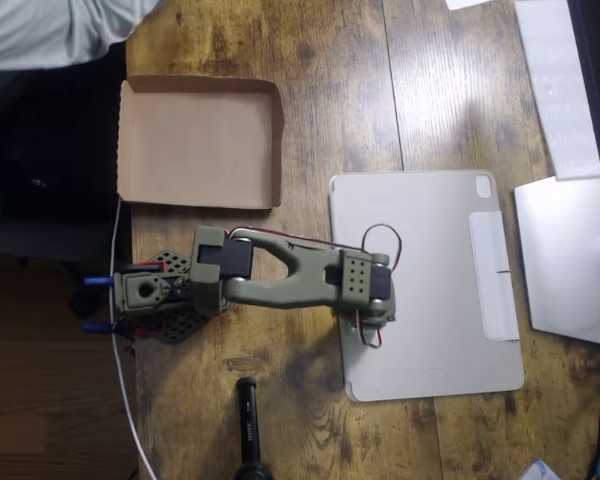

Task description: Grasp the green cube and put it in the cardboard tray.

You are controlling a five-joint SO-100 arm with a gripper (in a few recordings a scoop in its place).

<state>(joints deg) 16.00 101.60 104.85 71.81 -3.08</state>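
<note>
The wooden table [310, 90] runs under most of the overhead view, its planks dark and knotted. On it, the grey tablet cover [430, 300] lies flat to the picture's right, reaching well beyond the gripper on that side and below it. The cardboard tray [140, 140] sits up and to the left of the gripper, well apart from it, its low rims raised and its floor bare. The olive arm [280, 275] stretches from its olive base [165, 305] at the table's left edge across to the cover's left rim, with red and black wires looping over its wrist. The gripper [372, 325] points straight down over that rim, so the wrist block hides the fingers from above; I cannot tell whether they stand wide, narrow or closed on anything. A trace of pale green [358, 327] shows just under the wrist, beside the fingers' place; it is the cube, though I cannot tell whether the fingers hold it. A black cylinder [248, 425] stands below and left of the gripper, near the picture's bottom edge. A white cable [125, 380] runs down the table's left edge, far left of the gripper.
</note>
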